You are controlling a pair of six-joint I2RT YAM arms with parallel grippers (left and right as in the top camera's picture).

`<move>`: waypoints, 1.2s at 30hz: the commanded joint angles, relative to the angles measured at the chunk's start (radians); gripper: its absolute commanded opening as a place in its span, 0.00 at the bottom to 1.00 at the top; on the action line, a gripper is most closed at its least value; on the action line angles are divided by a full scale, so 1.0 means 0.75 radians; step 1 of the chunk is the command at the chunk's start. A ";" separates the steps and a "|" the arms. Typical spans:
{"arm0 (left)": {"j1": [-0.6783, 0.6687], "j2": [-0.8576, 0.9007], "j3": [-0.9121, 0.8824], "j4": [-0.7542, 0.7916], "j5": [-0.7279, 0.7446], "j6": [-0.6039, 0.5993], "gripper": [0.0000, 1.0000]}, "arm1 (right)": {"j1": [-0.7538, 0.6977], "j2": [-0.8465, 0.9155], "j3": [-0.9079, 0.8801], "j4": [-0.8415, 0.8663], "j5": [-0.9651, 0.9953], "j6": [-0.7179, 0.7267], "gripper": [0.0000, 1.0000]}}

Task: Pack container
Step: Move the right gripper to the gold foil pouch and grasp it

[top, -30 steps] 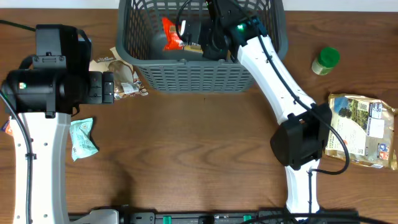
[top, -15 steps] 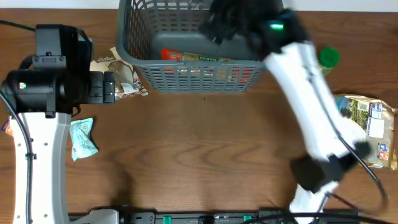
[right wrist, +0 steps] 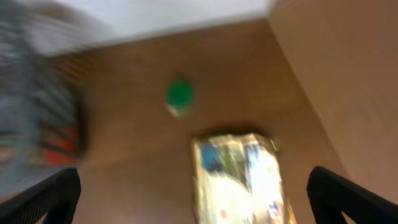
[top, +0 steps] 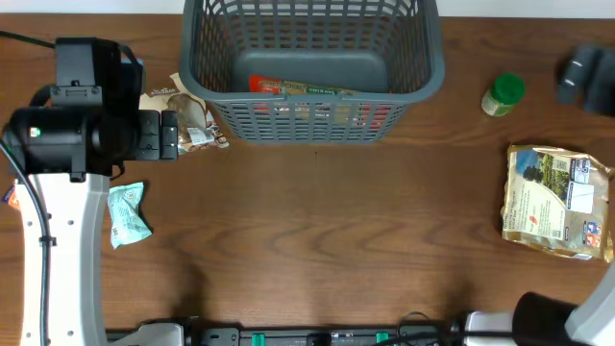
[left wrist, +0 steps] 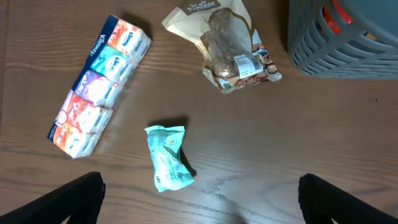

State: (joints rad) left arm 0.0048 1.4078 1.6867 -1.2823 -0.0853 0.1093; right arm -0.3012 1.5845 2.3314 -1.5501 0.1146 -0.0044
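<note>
The container [top: 317,120] is set at the table's [top: 317,231] far side, long axis left to right, well left of the right hand [right wrist: 194,180], held open and empty near the green-lidded jar [top: 503,93], while the open, empty left hand [left wrist: 199,186] is placed nearer.

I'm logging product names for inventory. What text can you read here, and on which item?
None reads clearly.
tissue pack: print too small.
beige bag: lettering blurred.
teal packet: too small.
package in the container: too small.
yellow pouch: label too small.
</note>
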 commanded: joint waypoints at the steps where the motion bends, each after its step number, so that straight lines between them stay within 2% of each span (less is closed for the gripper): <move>1: 0.005 -0.012 0.004 -0.004 -0.001 0.013 0.99 | -0.168 0.021 -0.035 -0.058 -0.098 -0.015 0.99; 5: 0.005 -0.012 0.004 -0.004 -0.001 0.012 0.99 | -0.360 0.039 -0.097 -0.102 -0.227 -0.016 0.99; 11: 0.005 -0.012 0.004 0.009 -0.001 -0.002 0.98 | -0.534 0.055 -0.311 -0.052 -0.234 -0.018 0.99; 19: 0.005 -0.012 0.004 0.012 -0.001 -0.037 0.99 | -0.643 0.060 -0.545 0.109 -0.460 -0.273 0.99; 22: 0.005 -0.012 0.004 0.007 -0.001 -0.083 0.99 | -0.699 0.067 -0.627 0.196 -0.464 -0.287 0.99; 30: 0.005 -0.012 0.004 0.003 -0.001 -0.083 0.98 | -0.835 0.122 -0.778 0.348 -0.421 -0.289 0.99; 36: 0.005 -0.012 0.004 -0.010 -0.001 -0.083 0.99 | -0.857 0.253 -0.891 0.477 -0.490 -0.346 0.99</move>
State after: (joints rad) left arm 0.0048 1.4078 1.6867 -1.2808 -0.0856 0.0555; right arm -0.9386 1.7191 1.7000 -1.2125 -0.2111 -0.2272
